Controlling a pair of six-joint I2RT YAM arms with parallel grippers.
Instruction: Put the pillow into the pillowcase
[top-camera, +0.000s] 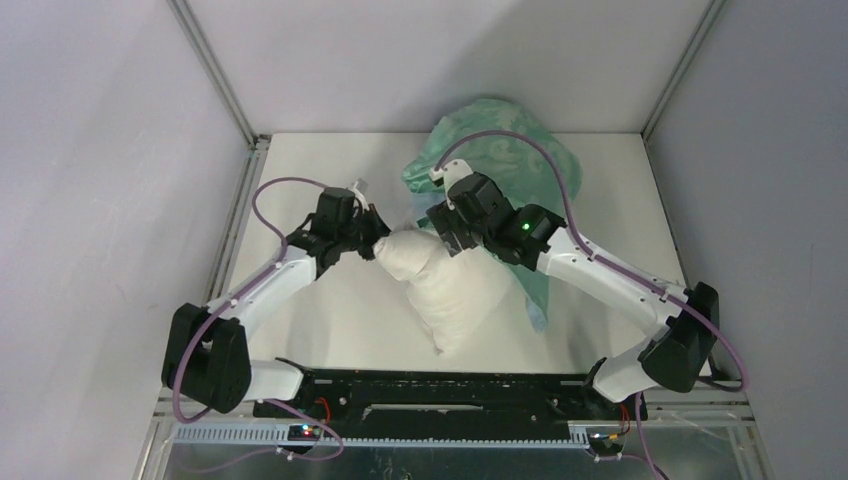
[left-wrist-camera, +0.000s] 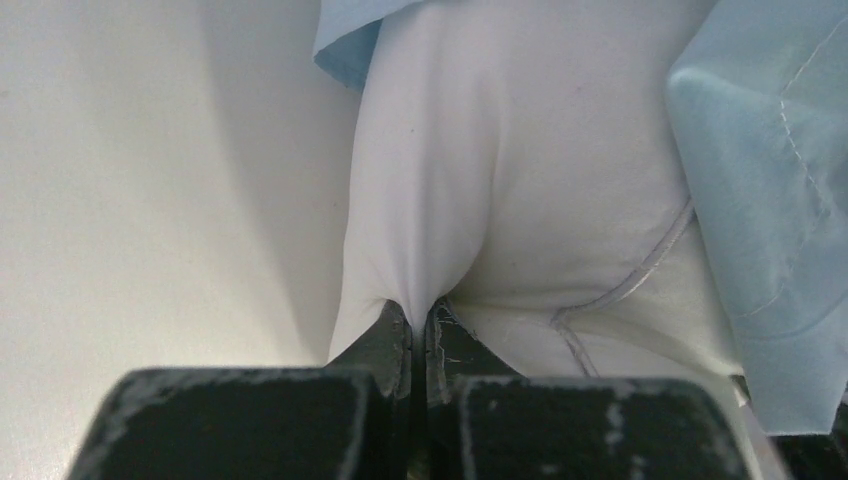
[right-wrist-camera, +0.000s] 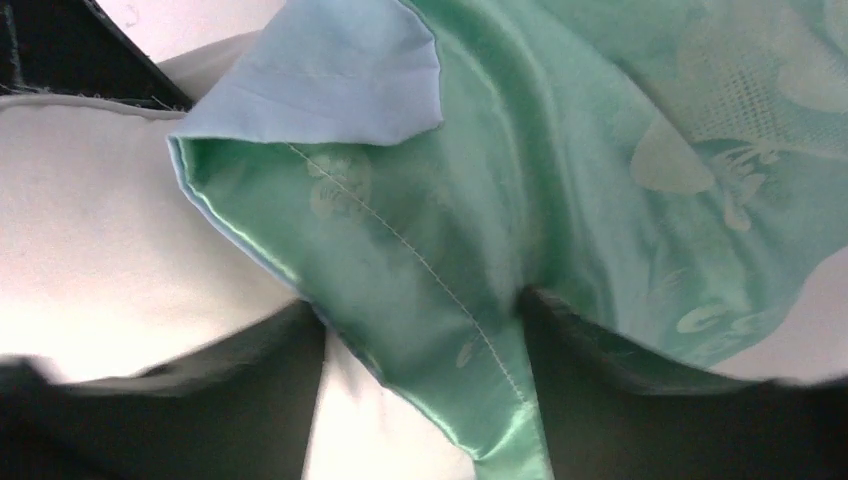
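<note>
The white pillow (top-camera: 452, 290) lies in the middle of the table, its far end against the pillowcase (top-camera: 510, 150), which is bunched sea-green at the back. My left gripper (top-camera: 375, 245) is shut on a pinch of the pillow's fabric (left-wrist-camera: 520, 180) at its far-left corner, with the jaws (left-wrist-camera: 420, 315) pressed together. Light blue pillowcase cloth (left-wrist-camera: 770, 200) hangs over the pillow's right side. My right gripper (right-wrist-camera: 420, 320) stands open at the pillowcase mouth. The stitched green hem (right-wrist-camera: 450, 300) lies loose between its dark fingers (right-wrist-camera: 620, 420), over the pillow (right-wrist-camera: 100, 240).
The white table (top-camera: 330, 330) is boxed in by pale walls with metal corner posts (top-camera: 215, 70). The arms' black base rail (top-camera: 450, 390) runs along the near edge. The right arm's cable (top-camera: 545, 160) arcs over the pillowcase.
</note>
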